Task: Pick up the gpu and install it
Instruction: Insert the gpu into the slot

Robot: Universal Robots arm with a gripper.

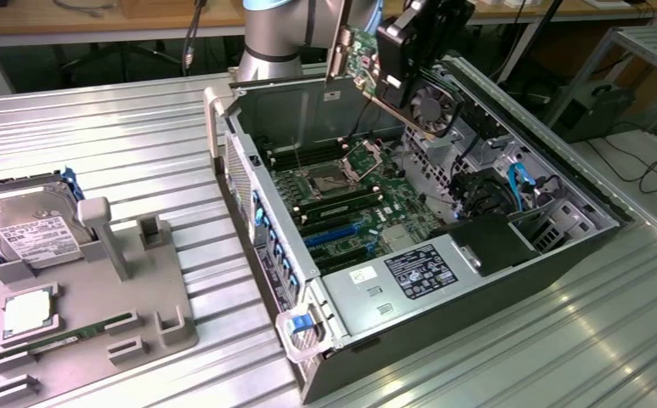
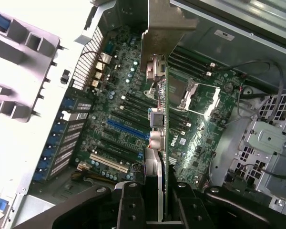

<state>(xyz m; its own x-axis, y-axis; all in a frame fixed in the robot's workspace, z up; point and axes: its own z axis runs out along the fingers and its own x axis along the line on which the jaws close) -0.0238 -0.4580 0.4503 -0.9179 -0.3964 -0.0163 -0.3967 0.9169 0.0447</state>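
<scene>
Above the computer case (image 1: pixel 233 170), my claw (image 2: pixel 157 193) grips the gpu (image 1: pixel 421 100) on edge; the blue slot (image 2: pixel 127 129) lies below, seemingly skewed to the card's length.

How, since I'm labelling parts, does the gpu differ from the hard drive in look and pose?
The gpu is a thin card, with a green board on one face and a dark cover on the other. The hard drive is a boxy silver block with a white label. The gpu hangs above the open computer case, clamped in the jaws of the gripper, while the hard drive rests in the grey holder tray, untouched. Both are rectangular computer parts.
</scene>
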